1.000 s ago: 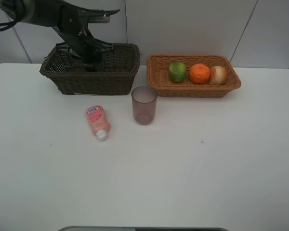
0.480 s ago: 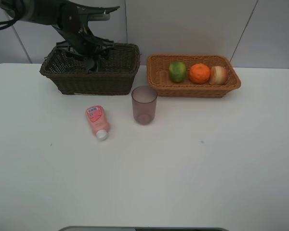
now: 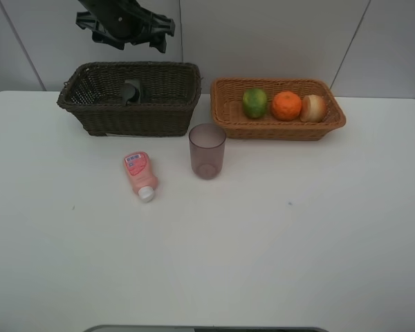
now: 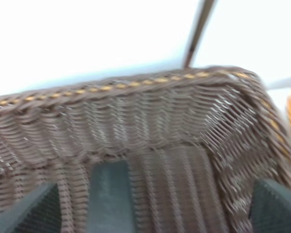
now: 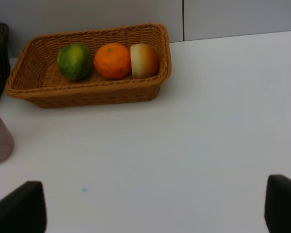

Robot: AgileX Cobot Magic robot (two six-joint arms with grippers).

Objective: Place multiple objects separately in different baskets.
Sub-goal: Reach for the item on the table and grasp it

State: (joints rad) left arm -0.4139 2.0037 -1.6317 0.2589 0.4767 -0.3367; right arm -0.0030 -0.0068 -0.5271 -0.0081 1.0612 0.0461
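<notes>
The high exterior camera stands at the front, well above the white surface [image 3: 277,249]. It looks down and forward toward the back wall [image 3: 263,34], taking in the dark brown basket [image 3: 145,117] and the light tan basket [image 3: 277,129] together. The left wrist camera hangs close over the dark brown basket, facing its inner wall, and its view is blurred. The right wrist camera sits farther off, facing the light tan basket across the surface. The mauve cup [image 5: 0,141] at the edge of its view also shows in the high view.
</notes>
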